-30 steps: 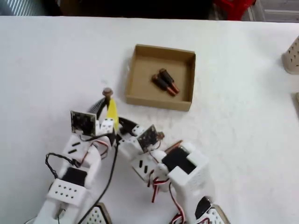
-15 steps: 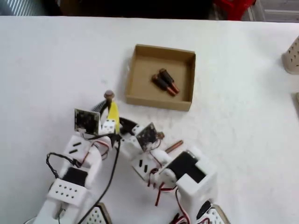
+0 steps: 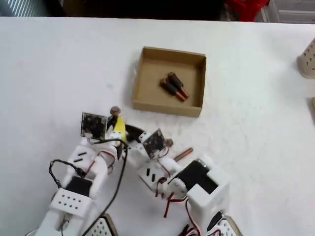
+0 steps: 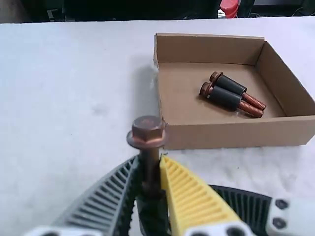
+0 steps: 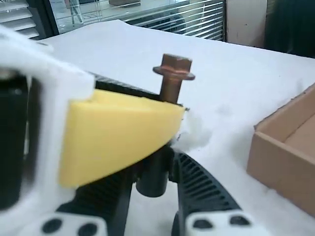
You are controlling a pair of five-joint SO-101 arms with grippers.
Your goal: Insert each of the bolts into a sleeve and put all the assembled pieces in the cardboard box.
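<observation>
Copper bolt [image 4: 146, 133] upright in clenched left hand [image 4: 150, 166] (black sleeve [image 5: 153, 183] below, tight in right hand [image 5: 155, 172])

Found the left gripper [image 4: 150, 167] clamped, grey finger and yellow finger, on the shank of a copper bolt [image 4: 146, 135] standing hex head up, with the cardboard box [image 4: 236, 133] just beyond on the white table [image 4: 74, 98], holding two assembled pieces [image 4: 229, 92] side by side.

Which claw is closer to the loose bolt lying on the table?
Right. The right gripper is between the loose bolt and the left gripper, which holds another bolt farther off.
</observation>
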